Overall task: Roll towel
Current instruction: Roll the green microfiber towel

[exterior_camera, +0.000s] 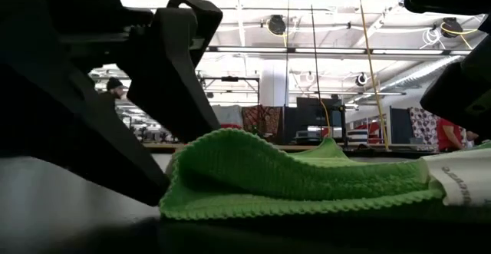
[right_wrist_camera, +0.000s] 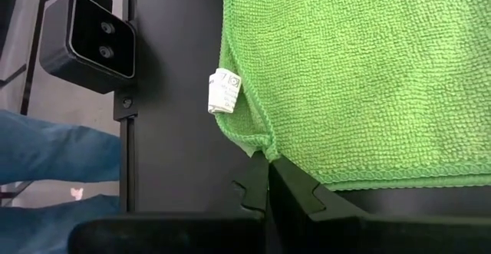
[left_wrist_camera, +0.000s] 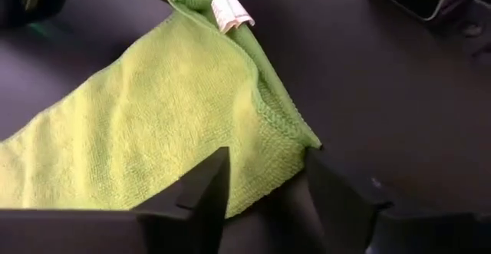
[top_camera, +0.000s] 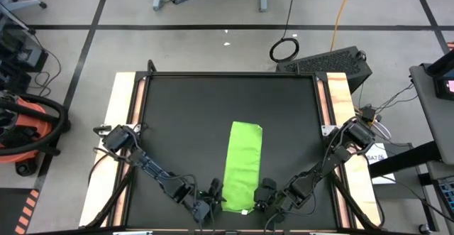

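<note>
The lime-green towel lies folded into a long narrow strip on the black mat, running from the middle toward the near edge. A white label sits at its near right corner. My left gripper is open and low at the towel's near left corner, one finger on each side of it. My right gripper is shut on the towel's edge at the near right corner. Both grippers also show in the high view, the left and the right. My right gripper pinches the towel's right edge between its two fingers, just beside the label corner. The fingers come in low from the table's right and near side. The edge puckers at the fingertips, and the towel lies flat on the mat.
A dark camera block stands at the table's near edge, close to the label corner. A person's legs in jeans are just beyond that edge. Wooden strips border the mat on the left and right. Bare mat lies beyond the towel's far end.
</note>
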`<state>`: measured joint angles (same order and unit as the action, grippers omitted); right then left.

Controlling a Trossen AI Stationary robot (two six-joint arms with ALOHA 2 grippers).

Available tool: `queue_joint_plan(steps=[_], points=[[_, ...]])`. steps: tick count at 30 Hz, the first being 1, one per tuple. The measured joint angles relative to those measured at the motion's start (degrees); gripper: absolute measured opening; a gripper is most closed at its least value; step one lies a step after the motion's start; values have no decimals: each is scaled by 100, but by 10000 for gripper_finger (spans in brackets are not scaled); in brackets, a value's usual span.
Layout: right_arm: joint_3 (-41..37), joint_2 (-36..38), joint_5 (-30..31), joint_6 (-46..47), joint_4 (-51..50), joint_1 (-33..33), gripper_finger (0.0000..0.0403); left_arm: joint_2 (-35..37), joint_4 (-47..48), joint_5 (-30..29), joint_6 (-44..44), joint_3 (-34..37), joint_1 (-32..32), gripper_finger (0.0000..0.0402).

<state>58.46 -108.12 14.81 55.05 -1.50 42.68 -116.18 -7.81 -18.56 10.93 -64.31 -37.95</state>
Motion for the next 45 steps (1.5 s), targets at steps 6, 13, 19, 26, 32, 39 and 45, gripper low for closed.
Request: queue_joint_plan(steps=[6, 13, 19, 26, 32, 39, 45], points=[[0, 0, 2, 24, -1, 0, 0, -12, -26, 307, -63, 0, -31, 101], [0, 0, 2, 43, 0, 0, 0, -13, 6, 749, -95, 0, -161, 51], [0, 0, -13, -1, -4, -39, 0, -13, 124, 398, 52, 0, -161, 78], [0, 0, -43, -6, -4, -76, 0, -13, 22, 615, -155, 0, -16, 77], [0, 0, -169, 53, -6, -72, 0, -13, -85, 1114, -772, -2, 118, 8], [-29, 0, -333, 347, 43, -52, 0, -12, -109, 1259, -1524, -1, 198, 3], [-517, 2, -439, 1209, 926, 134, 0, -13, -467, 1502, -2480, 111, 294, 2]])
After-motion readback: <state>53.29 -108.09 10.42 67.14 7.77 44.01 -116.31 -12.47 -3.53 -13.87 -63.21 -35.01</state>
